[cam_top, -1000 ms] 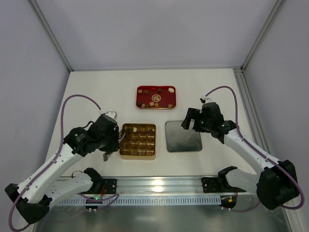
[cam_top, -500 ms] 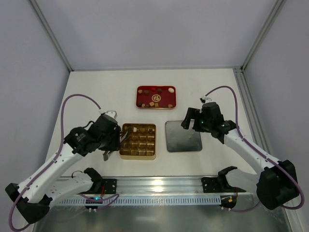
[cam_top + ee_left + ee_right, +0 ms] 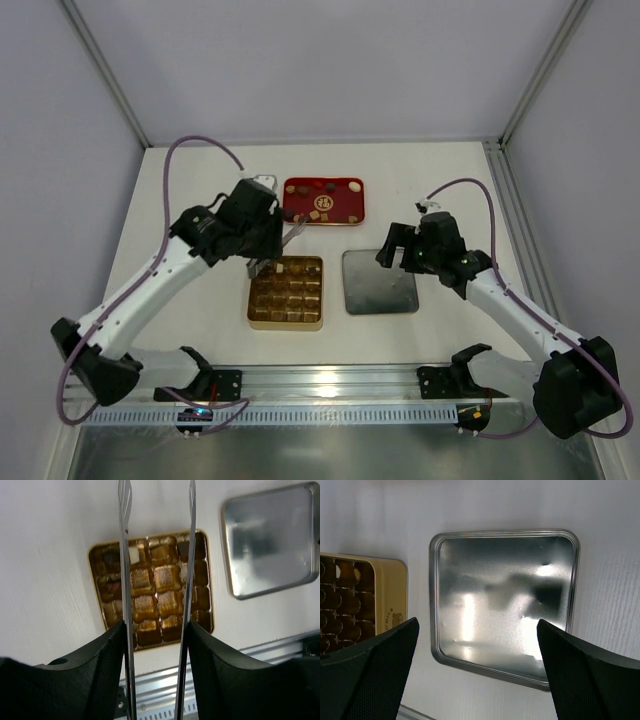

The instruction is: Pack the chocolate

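Note:
Several small chocolate pieces (image 3: 320,213), dark, light brown and cream, lie on the flat red tray (image 3: 348,199) at the back. The gold gridded box (image 3: 286,292) lies in front of it; in the left wrist view its cells (image 3: 150,587) hold a few pieces, among them a white square (image 3: 134,555). My left gripper (image 3: 262,240) hovers over the box's far edge, shut on long metal tongs (image 3: 125,580) whose blades stand apart with nothing between them, tips toward the red tray. My right gripper (image 3: 396,249) is open and empty above the silver lid (image 3: 380,282).
The silver lid (image 3: 505,605) lies flat, inside up, right of the gold box (image 3: 362,600). A metal rail (image 3: 320,385) runs along the near table edge. Enclosure walls and posts frame the white table.
My left arm has swung from the gold box's left side up and right, to the box's far edge near the red tray, carrying the tongs. The right arm has not moved.

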### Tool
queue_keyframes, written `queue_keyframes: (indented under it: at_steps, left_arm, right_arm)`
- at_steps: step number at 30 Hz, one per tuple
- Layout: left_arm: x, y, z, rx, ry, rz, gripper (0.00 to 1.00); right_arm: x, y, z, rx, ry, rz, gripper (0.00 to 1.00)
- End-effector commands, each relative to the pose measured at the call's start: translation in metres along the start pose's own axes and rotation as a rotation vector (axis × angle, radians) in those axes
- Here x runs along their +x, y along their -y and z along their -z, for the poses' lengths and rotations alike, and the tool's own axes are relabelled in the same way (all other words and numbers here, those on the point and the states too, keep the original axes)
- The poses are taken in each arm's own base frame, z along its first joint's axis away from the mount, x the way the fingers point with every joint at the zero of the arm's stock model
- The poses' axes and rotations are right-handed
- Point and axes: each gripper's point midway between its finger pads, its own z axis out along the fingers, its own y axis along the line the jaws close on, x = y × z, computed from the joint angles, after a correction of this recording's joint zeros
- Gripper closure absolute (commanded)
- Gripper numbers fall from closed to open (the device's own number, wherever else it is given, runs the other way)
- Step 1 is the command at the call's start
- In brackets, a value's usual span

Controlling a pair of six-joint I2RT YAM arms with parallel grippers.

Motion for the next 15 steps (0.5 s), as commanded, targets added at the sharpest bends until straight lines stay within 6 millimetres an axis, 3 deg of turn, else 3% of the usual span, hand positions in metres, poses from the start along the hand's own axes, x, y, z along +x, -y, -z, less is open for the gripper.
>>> queue_keyframes:
  at_steps: [1,4,5,7,11,15]
  left_arm:
    - [-0.044,0.017,-0.036,0.002,0.044,-0.056,0.49]
    - [-0.083,0.033,-0.046,0.030,0.087,-0.072,0.50]
    - [-0.083,0.033,-0.066,0.009,0.046,-0.087,0.50]
    - [-0.095,0.037,-0.074,0.009,0.046,-0.093,0.50]
    - [-0.098,0.049,-0.101,0.041,0.003,-0.114,0.50]
    - [-0.096,0.059,-0.115,0.073,-0.032,-0.118,0.53]
  right_arm:
    - [-0.015,-0.010,0.014,-0.034,0.060,0.019,0.00]
    - [-0.014,-0.008,0.020,-0.027,0.068,0.023,0.00]
    - [-0.012,-0.007,0.021,-0.024,0.063,0.023,0.00]
    - [-0.011,-0.005,0.024,-0.021,0.068,0.026,0.00]
    - [-0.010,-0.004,0.027,-0.017,0.070,0.029,0.00]
    - [-0.010,-0.002,0.027,-0.010,0.074,0.030,0.00]
